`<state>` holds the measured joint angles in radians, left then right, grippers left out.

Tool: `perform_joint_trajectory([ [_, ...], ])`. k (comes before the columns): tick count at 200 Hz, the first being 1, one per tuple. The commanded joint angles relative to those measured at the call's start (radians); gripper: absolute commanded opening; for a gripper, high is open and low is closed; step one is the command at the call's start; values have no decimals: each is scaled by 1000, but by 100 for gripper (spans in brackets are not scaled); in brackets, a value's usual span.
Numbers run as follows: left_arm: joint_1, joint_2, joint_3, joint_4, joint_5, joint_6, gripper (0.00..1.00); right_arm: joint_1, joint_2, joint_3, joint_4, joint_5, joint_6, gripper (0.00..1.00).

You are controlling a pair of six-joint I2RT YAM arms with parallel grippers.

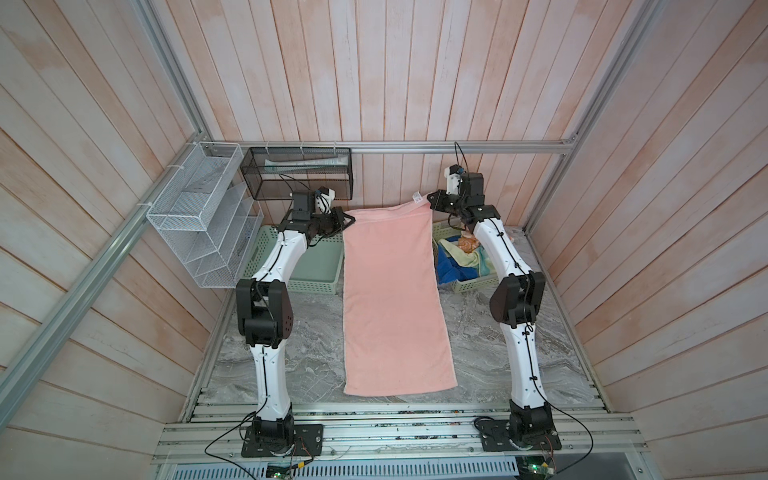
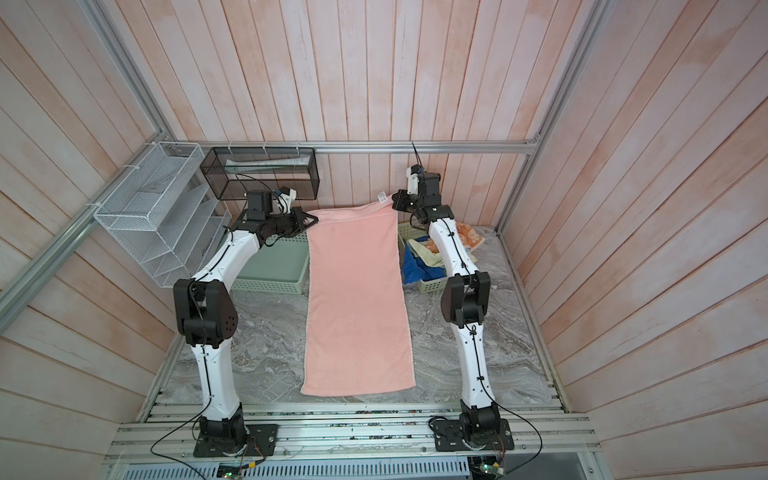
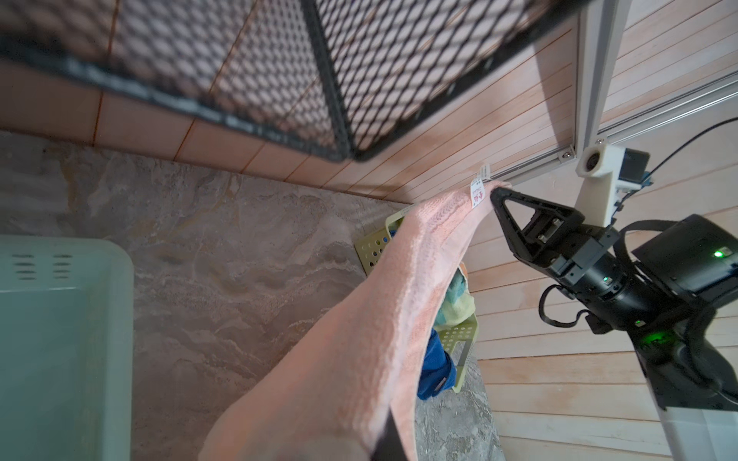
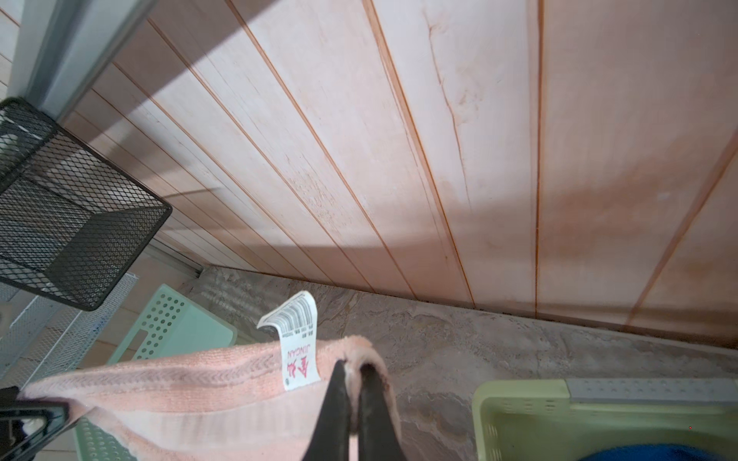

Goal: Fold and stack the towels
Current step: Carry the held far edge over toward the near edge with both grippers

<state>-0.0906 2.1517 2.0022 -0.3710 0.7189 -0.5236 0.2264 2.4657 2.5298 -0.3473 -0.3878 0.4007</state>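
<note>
Pinching pink towel (image 1: 395, 299) at 2 far corners, left gripper (image 1: 350, 220) and right gripper (image 1: 431, 199) both clamped on it | draped down table (image 1: 482, 357) centre to near edge | lying lengthwise back-to-front, midway between arms

Soft, even light; top views sharp, bowed at edges; near mesh basket (image 3: 239, 60) blurs; shadow bands cross wall (image 4: 399, 119).
</note>
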Motion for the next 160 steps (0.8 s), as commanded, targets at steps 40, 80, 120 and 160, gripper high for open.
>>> perform_joint_trajectory([
  [40, 8, -14, -34, 14, 21, -3, 0, -11, -59, -88, -3, -97, 6, 0],
  [80, 4, -175, -323, 121, 57, -15, 0, 7, -250, -387, 0, -64, -7, 0],
  [120, -17, -358, -663, 174, 109, -27, 0, 33, -503, -768, 36, -16, -13, 0],
  [160, -57, -525, -963, 211, 74, -39, 0, 49, -727, -1170, 126, 7, 20, 0],
])
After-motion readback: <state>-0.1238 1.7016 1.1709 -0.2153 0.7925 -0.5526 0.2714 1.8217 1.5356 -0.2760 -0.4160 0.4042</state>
